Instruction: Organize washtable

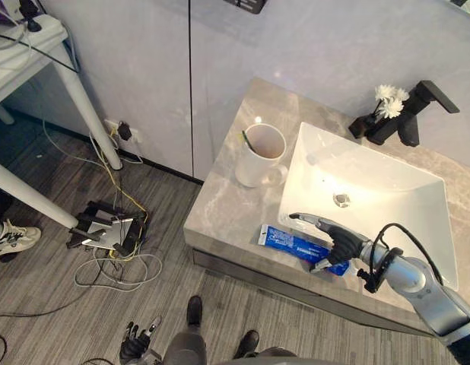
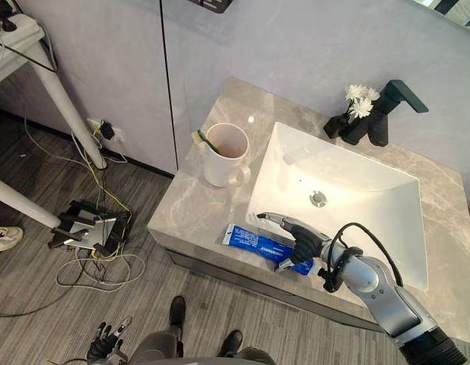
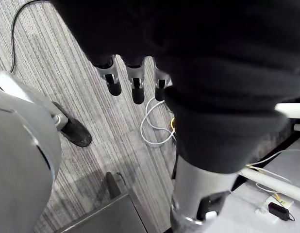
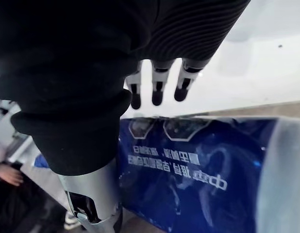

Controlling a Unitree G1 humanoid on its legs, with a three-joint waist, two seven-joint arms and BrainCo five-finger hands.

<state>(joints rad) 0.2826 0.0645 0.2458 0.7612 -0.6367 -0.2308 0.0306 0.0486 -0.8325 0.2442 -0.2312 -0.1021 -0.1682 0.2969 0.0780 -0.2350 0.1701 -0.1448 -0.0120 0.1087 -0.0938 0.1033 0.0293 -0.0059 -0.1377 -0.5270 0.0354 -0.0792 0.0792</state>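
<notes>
With the right hand point(image 1: 341, 243) spread over the blue toothpaste tube point(image 1: 288, 242): fingers straight, thumb apart, contact unclear.
Lying flat along the front edge of the marble counter point(image 1: 220, 205), just before the white basin point(image 1: 387, 198); behind, mug point(image 1: 258, 156) with toothbrush point(image 1: 249, 141). Low over the striped floor point(image 1: 52, 304), left hand point(image 1: 134, 342), fingers relaxed.

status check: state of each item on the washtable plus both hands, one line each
blue toothpaste tube: lying flat at the front edge of the grey marble counter, right end under the right hand
white ceramic mug: upright, green toothbrush standing inside
white rectangular sink: empty
black faucet: no water running
right hand: open
left hand: open, hanging low
</notes>
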